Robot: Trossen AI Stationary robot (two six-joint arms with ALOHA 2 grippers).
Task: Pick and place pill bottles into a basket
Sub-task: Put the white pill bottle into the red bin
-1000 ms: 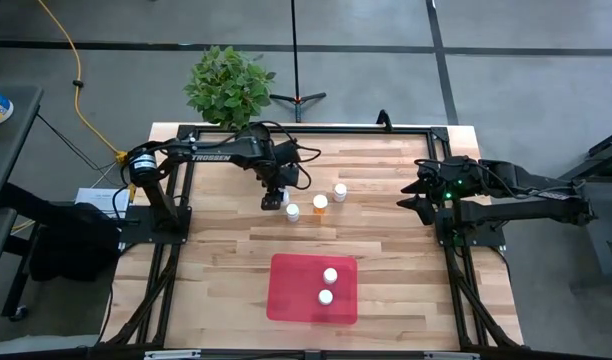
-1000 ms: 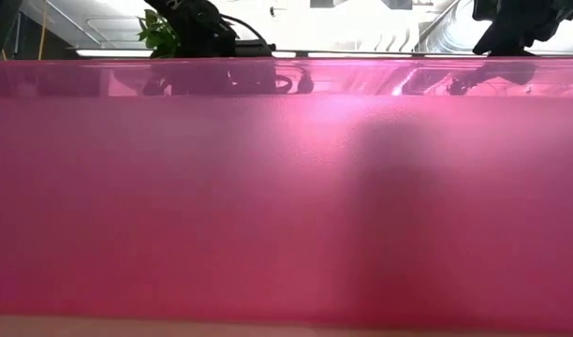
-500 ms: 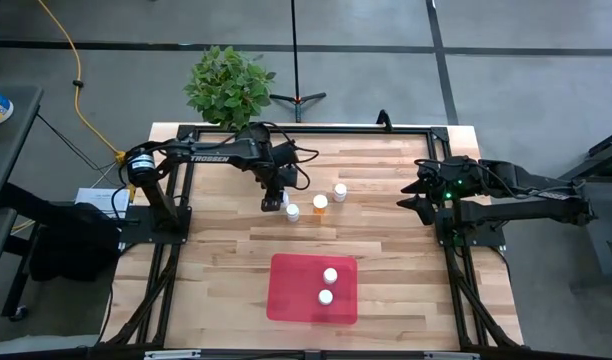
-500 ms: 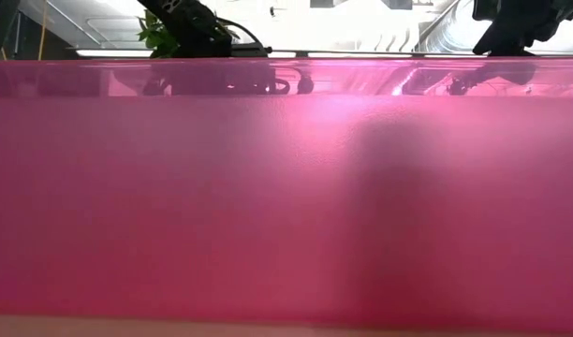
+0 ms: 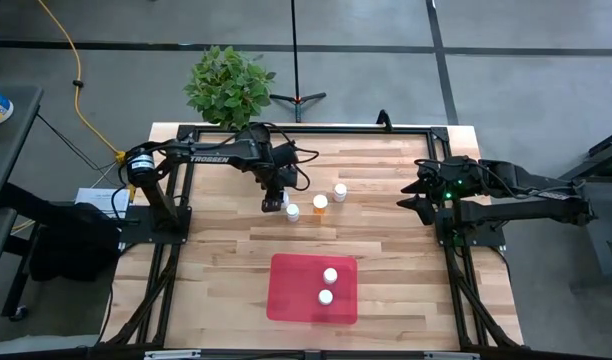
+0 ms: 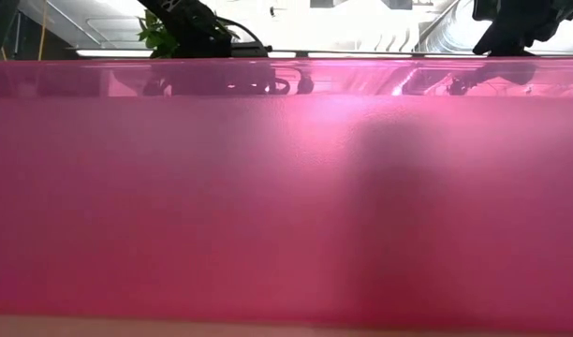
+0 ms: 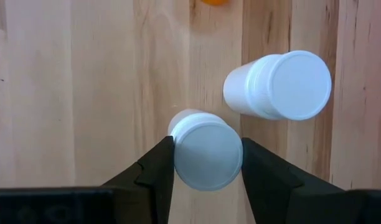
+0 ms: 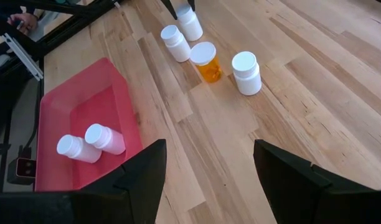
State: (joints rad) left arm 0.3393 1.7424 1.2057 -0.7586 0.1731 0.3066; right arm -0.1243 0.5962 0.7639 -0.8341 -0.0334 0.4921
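1. The left gripper (image 7: 207, 163) clamps a white pill bottle (image 7: 206, 152) near the table's (image 5: 386, 250) far edge.
2. Three more bottles (image 5: 320, 203) stand beside it.
3. Two bottles (image 5: 328, 284) lie in the red basket (image 5: 291, 290) by the near edge.
4. The right gripper (image 5: 418, 192) hangs spread at the right edge.

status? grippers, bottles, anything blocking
Left gripper shut on white bottle, on the table. Right gripper open, parked at table's right side. Two bottles in red tray. Nothing blocking.
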